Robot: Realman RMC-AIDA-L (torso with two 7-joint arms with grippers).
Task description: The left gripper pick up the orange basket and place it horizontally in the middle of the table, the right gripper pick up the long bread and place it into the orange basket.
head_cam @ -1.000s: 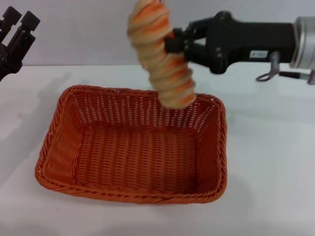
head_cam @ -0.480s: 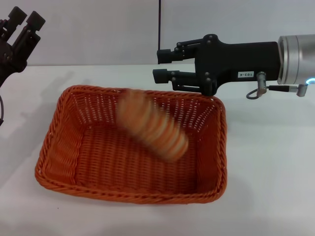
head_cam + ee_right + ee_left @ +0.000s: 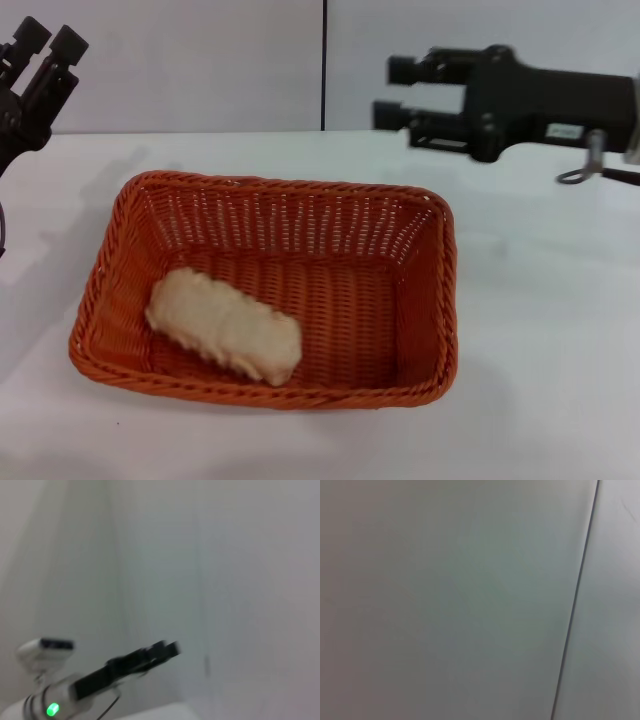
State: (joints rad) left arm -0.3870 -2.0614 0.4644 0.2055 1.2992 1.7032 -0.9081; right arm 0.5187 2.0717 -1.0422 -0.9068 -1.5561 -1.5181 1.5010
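Dropped long bread [image 3: 224, 327] now lies pale-underside-up in orange basket [image 3: 430, 300].

orange basket [image 3: 420, 300]: woven wicker-like strands, ribbed and rough, braided rim, slight sheen
long bread [image 3: 224, 326]: pale beige face up inside the orange basket, matt, soft-looking, scalloped edges
bench [image 3: 550, 330]: white, smooth, matt
right gripper [image 3: 392, 92]: black, matt, plastic-like casing
left gripper [image 3: 40, 50]: black, matt fingers

Head camera looks down on the table [image 3: 540, 330]; both wrist cameras face blank wall, the right one also sharing the left gripper with the head camera.
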